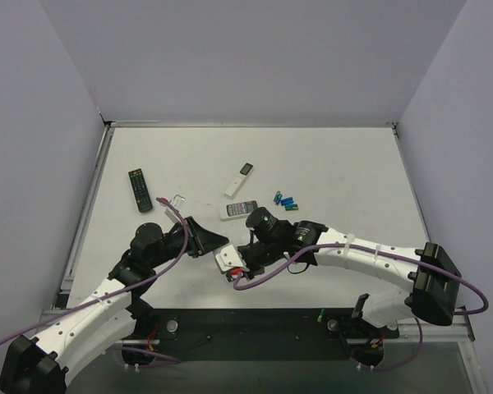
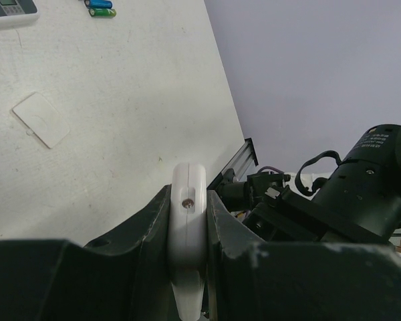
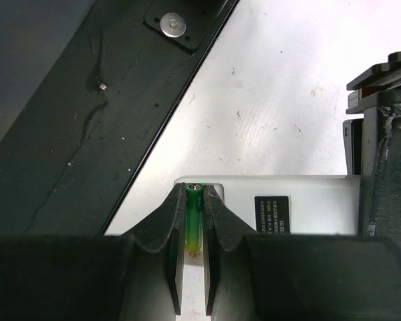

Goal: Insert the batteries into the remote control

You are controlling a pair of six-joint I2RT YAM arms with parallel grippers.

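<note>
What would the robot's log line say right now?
step: loading | left gripper: shut on remote control | right gripper: shut on green battery, at remote's edge | spare batteries: on table

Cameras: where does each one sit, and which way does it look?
Top view: above and behind the robot, looking down at the table; left arm and right arm show.
Left wrist: on the left arm, looking along the left claw, shut on the remote edge-on.
Right wrist: on the right arm, looking along the right claw, shut on a green battery over the remote's back.
Shared: the remote, in both wrist views.
</note>
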